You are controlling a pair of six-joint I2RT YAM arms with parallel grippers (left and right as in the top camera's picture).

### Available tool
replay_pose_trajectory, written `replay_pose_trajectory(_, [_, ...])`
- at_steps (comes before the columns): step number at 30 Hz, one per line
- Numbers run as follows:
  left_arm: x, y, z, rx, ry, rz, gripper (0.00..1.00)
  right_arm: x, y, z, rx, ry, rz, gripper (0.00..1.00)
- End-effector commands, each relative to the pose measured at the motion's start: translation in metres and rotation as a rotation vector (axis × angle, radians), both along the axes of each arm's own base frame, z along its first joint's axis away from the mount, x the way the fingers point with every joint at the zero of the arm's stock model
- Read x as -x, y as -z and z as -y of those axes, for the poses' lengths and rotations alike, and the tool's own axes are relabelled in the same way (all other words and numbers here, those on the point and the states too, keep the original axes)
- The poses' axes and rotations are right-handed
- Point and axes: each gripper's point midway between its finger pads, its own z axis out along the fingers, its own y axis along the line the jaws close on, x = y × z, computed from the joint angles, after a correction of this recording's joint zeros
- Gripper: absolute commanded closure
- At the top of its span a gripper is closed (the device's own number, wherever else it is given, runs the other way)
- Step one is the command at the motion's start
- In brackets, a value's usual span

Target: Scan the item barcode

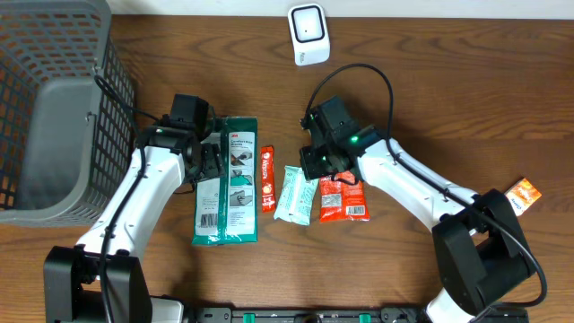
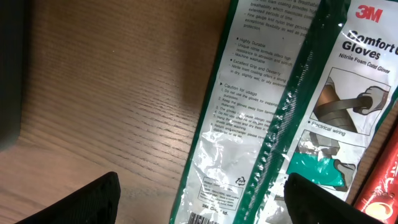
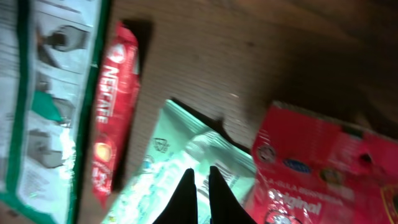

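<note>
Wooden table (image 1: 448, 81), pale packet (image 1: 293, 197) half-hidden.

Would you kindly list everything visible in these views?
table: 1, brown wood, beneath everything
basket: 1, grey plastic, far left corner
scanner: 1, white, far centre
gloves pack: 1, green and clear, left of centre
Nestle stick: 1, red, right of gloves pack
mint packet: 1, pale green, centre
red packet: 1, red, right of mint packet
orange packet: 1, orange, right edge
left hand: 1, black, open above gloves pack
right hand: 1, black, shut above mint packet
</note>
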Motion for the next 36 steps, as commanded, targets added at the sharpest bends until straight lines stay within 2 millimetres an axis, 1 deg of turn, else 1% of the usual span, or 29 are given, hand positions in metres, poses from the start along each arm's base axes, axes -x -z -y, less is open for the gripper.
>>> replay_pose_trajectory(1, [-0.005,-0.007,-0.002,-0.003,-0.002,0.023,0.15,-0.001,0.013,0.023,0.12,0.114,0.029,0.93])
replay_pose_trajectory(2, [-0.005,-0.007,-0.002,-0.003,-0.002,0.023,0.15,-0.001,0.019,0.033,0.16,0.157,0.03,0.93])
replay_pose_trajectory(5, [-0.005,-0.007,-0.002,-0.003,-0.002,0.023,0.15,0.001,0.026,0.049,0.217,0.192,0.031,0.91])
replay_pose_trajectory(6, [-0.005,-0.007,-0.002,-0.003,-0.002,0.023,0.15,0.002,0.029,0.066,0.276,0.219,0.027,0.91])
replay_pose_trajectory(8, [-0.005,-0.007,-0.002,-0.003,-0.002,0.023,0.15,0.003,0.031,0.09,0.356,0.272,0.015,0.91])
replay_pose_trajectory(12, [-0.005,-0.007,-0.002,-0.003,-0.002,0.023,0.15,0.008,0.033,0.13,0.453,0.339,-0.037,0.9])
replay_pose_trajectory(17, [-0.005,-0.007,-0.002,-0.003,-0.002,0.023,0.15,0.017,0.035,0.175,0.502,0.432,-0.139,0.89])
replay_pose_trajectory(20, [-0.005,-0.007,-0.002,-0.003,-0.002,0.023,0.15,0.024,0.03,0.188,0.494,0.453,-0.19,0.9])
replay_pose_trajectory(22, [-0.005,-0.007,-0.002,-0.003,-0.002,0.023,0.15,0.026,0.022,0.193,0.477,0.452,-0.201,0.9])
replay_pose_trajectory(23, [-0.005,-0.007,-0.002,-0.003,-0.002,0.023,0.15,0.027,0.017,0.191,0.454,0.442,-0.202,0.91])
replay_pose_trajectory(24, [-0.005,-0.007,-0.002,-0.003,-0.002,0.023,0.15,0.027,0.011,0.184,0.41,0.411,-0.199,0.91])
replay_pose_trajectory(25, [-0.005,-0.007,-0.002,-0.003,-0.002,0.023,0.15,0.027,0.001,0.172,0.339,0.349,-0.186,0.9])
replay_pose_trajectory(26, [-0.005,-0.007,-0.002,-0.003,-0.002,0.023,0.15,0.029,-0.016,0.15,0.23,0.25,-0.154,0.9])
replay_pose_trajectory(29, [-0.005,-0.007,-0.002,-0.003,-0.002,0.023,0.15,0.035,-0.045,0.112,0.047,0.098,-0.102,0.9])
replay_pose_trajectory(31, [-0.005,-0.007,-0.002,-0.003,-0.002,0.023,0.15,0.042,-0.059,0.091,-0.039,0.014,-0.085,0.9])
replay_pose_trajectory(33, [-0.005,-0.007,-0.002,-0.003,-0.002,0.023,0.15,0.052,-0.061,0.08,-0.044,-0.028,-0.093,0.9])
replay_pose_trajectory(36, [-0.005,-0.007,-0.002,-0.003,-0.002,0.023,0.15,0.069,-0.05,0.066,-0.018,-0.091,-0.125,0.89])
